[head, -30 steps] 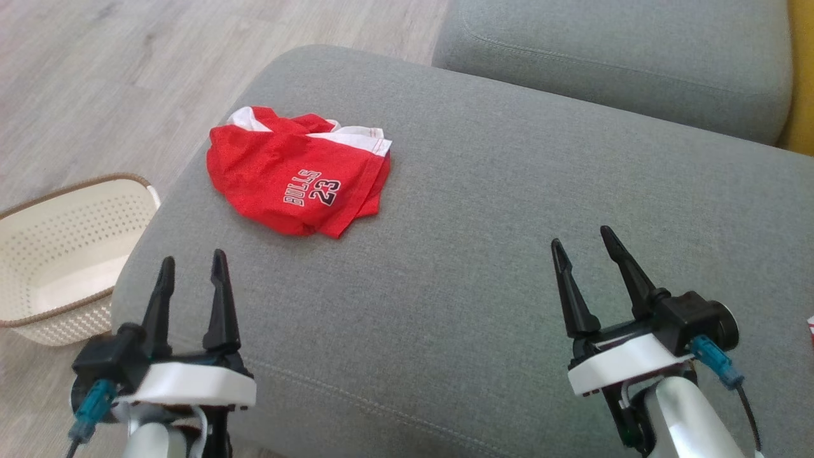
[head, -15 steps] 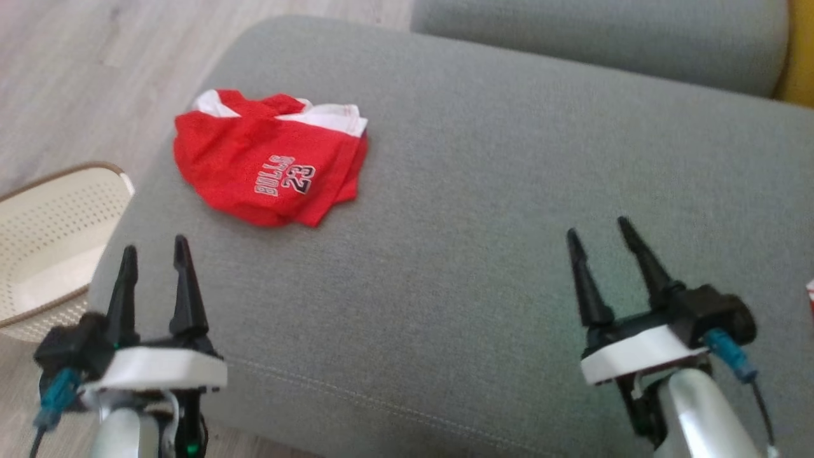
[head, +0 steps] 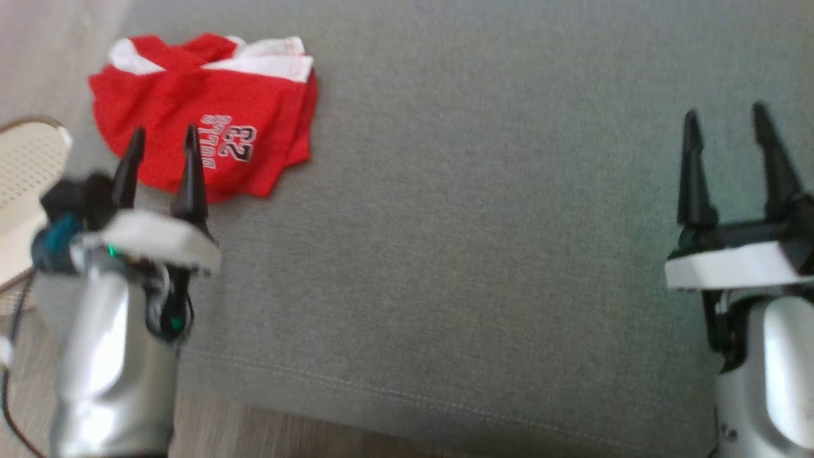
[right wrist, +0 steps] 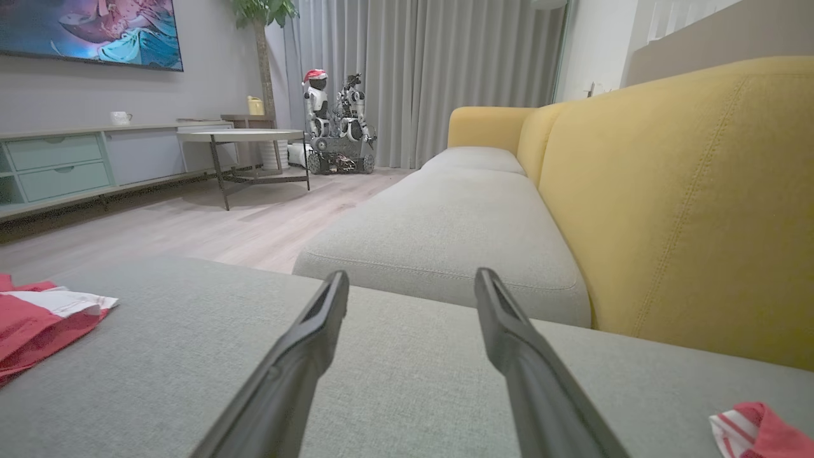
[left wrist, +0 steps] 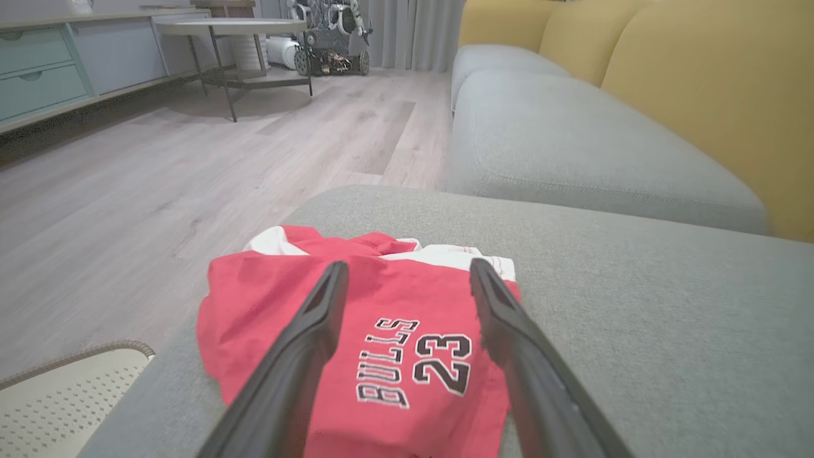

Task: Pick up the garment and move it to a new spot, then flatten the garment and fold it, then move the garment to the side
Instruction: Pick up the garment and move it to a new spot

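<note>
Left gripper (head: 164, 130) has closed in on the garment (head: 254, 95): a second ago its tips stood well short of the red cloth, and now they sit over its near edge. The head camera has dipped too, so the whole scene has slid.

Starting off the left end of the grey seat cushion (head: 477, 222), a cream perforated basket (head: 28, 159) sits down beside it on the floor. On the cushion's left end lies the garment, red with white trim, rumpled and folded over itself, its "BULLS 23" print facing up. The left gripper hangs right there with its two dark fingers spread wide; from the wrist they frame the print, one on each side. Touching the cloth or just above it? Just above it.

Across the cushion's middle, bare grey fabric. Over towards its right end, the right gripper (head: 725, 111) holds above the cushion, fingers spread wide as well, nothing between them, well apart from the garment. At the far right end of the cushion, a small red-and-white striped cloth (right wrist: 753, 429) peeks in.
</note>
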